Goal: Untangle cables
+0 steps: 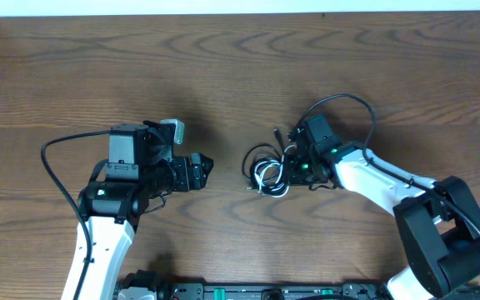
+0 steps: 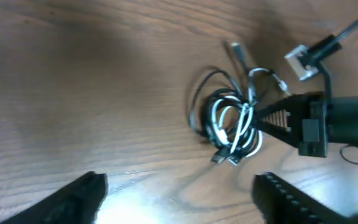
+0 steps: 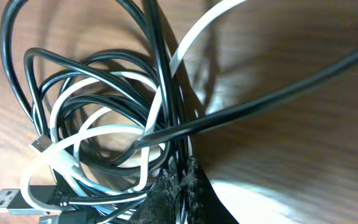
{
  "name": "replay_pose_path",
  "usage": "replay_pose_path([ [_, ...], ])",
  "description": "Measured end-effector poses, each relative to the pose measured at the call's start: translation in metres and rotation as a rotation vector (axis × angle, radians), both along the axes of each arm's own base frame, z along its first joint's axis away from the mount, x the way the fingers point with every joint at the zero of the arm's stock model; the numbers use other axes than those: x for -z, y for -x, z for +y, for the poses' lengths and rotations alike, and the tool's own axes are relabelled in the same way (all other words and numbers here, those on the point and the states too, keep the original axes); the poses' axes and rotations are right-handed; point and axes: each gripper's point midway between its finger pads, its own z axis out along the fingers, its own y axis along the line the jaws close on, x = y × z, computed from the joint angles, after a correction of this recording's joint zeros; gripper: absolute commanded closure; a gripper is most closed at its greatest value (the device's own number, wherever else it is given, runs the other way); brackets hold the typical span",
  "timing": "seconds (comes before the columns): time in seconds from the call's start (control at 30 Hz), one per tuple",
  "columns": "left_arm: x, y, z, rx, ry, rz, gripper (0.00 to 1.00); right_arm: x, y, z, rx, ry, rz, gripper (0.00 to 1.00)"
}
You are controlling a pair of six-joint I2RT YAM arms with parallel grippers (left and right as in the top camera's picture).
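Shows a tangled bundle of two thin flexible cables (image 1: 265, 171), one black (image 3: 160, 62) and one white (image 3: 199, 30), lying on a brown wood-grain desk (image 1: 223, 67), slightly right of centre and between the two arms. Shows the right pincer (image 1: 288, 171) at the right edge of the bundle, pressed together and pinching strands of the cables; in the right wrist view, appears as dark textured fingertips (image 3: 166, 193) closed on black and white strands running down between them. Shows the left pincer (image 1: 207, 169) to the left of the bundle, near but apart from it, spread wide and holding nothing, with its two dark fingers (image 2: 86, 199) at the lower corners of the left wrist view and bare desk between. Reveals many overlapping loops at close range, with a flat silver plug (image 3: 5, 200) at the lower left of the right wrist view and a small metal plug end (image 3: 39, 144) of the white cable just above it, plus a grey plug end (image 2: 236, 53) at the bundle's top in the left wrist view. Leaves both cables intertwined in one heap, not yet separated.
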Motion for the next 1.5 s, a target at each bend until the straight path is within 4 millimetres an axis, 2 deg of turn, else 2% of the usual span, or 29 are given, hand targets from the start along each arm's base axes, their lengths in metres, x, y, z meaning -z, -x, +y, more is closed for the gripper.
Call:
replay_pose_path([
  [0.2, 0.019, -0.001, -0.004, 0.014, 0.016, 0.083, 0.30, -0.007, 0.003, 0.025, -0.057, -0.085, -0.018, 0.99],
  [0.33, 0.037, -0.004, -0.011, 0.035, 0.042, 0.157, 0.30, -0.011, 0.001, 0.032, -0.059, -0.126, -0.022, 0.99],
  [0.43, 0.049, -0.008, -0.024, 0.079, 0.055, 0.183, 0.30, -0.013, 0.001, 0.036, -0.061, -0.139, -0.021, 0.99],
  [0.57, 0.060, -0.010, -0.052, 0.176, 0.050, 0.169, 0.30, -0.013, 0.002, 0.037, -0.062, -0.146, -0.017, 0.99],
  [0.67, 0.070, -0.009, -0.069, 0.232, -0.008, 0.150, 0.30, -0.014, 0.002, 0.037, -0.063, -0.147, -0.016, 0.99],
  [0.77, 0.082, -0.005, -0.077, 0.264, -0.087, 0.149, 0.30, -0.014, 0.003, 0.037, -0.063, -0.149, -0.015, 0.99],
  [0.97, 0.109, -0.001, -0.082, 0.291, -0.218, 0.167, 0.32, -0.014, 0.003, 0.037, -0.063, -0.148, -0.014, 0.99],
  [1.17, 0.128, -0.009, -0.084, 0.291, -0.266, 0.164, 0.47, -0.013, 0.004, 0.037, -0.063, -0.146, -0.010, 0.99],
  [1.3, 0.134, -0.014, -0.081, 0.282, -0.291, 0.157, 0.69, -0.011, 0.007, 0.035, -0.062, -0.138, 0.006, 0.99],
  [1.37, 0.135, -0.016, -0.078, 0.273, -0.316, 0.148, 0.90, -0.010, 0.010, 0.033, -0.060, -0.128, 0.022, 0.99],
  [1.5, 0.136, -0.018, -0.075, 0.268, -0.343, 0.136, 0.92, 0.001, 0.025, 0.017, -0.042, -0.039, 0.084, 0.99],
])
